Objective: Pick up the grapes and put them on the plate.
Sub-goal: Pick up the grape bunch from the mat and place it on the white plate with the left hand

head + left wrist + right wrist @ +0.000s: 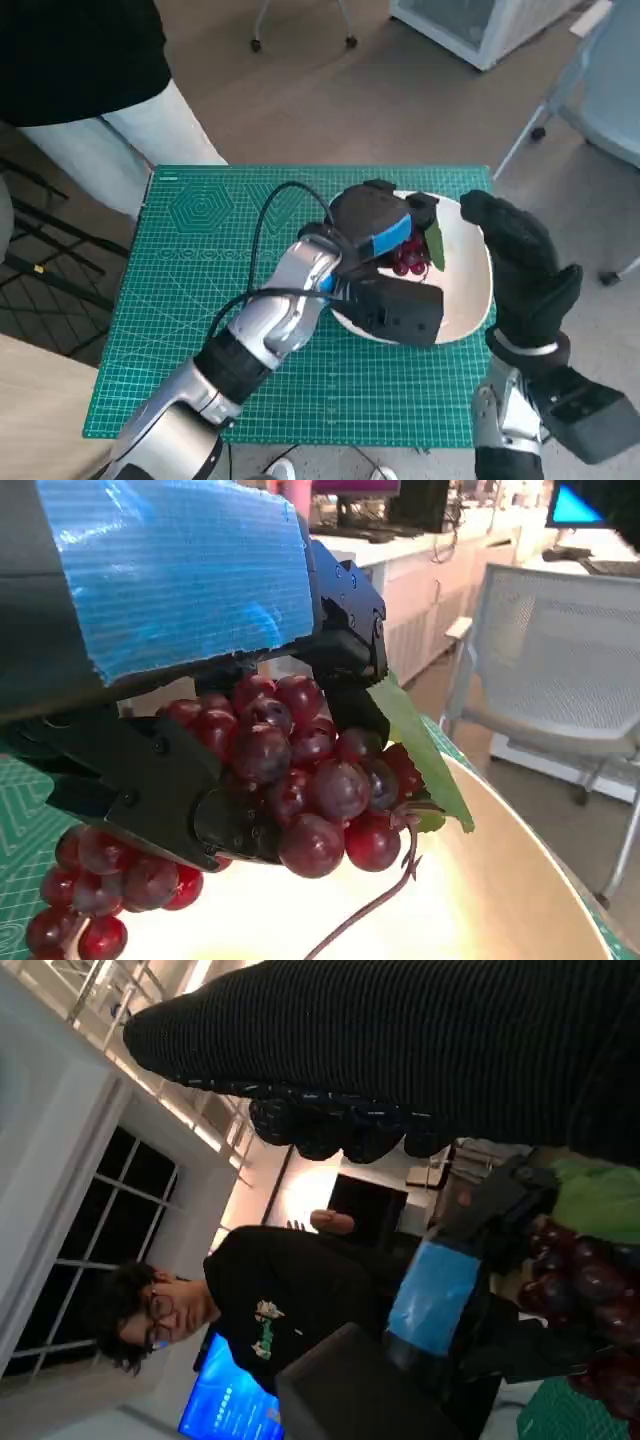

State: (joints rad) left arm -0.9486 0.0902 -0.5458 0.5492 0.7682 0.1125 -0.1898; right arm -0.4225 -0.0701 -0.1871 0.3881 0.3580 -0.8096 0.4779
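Observation:
My left hand (375,230) hangs over the white plate (470,300) and grips a bunch of dark red grapes (408,258) with a green leaf (435,245). Up close in the left wrist view, its black fingers (150,780) wrap around the grapes (310,790), and the leaf (415,745) and a bare stem stick out over the plate (500,880). My gloved right hand (520,265) stands at the plate's right edge, fingers apart, holding nothing. The right wrist view shows the glove (420,1040) above the left hand (430,1290) and grapes (590,1290).
The plate lies on a green cutting mat (200,300) covering the small table. A person (90,70) stands at the table's far left corner and also shows in the right wrist view (250,1300). Chair legs (540,120) and a grey chair (560,670) stand to the right.

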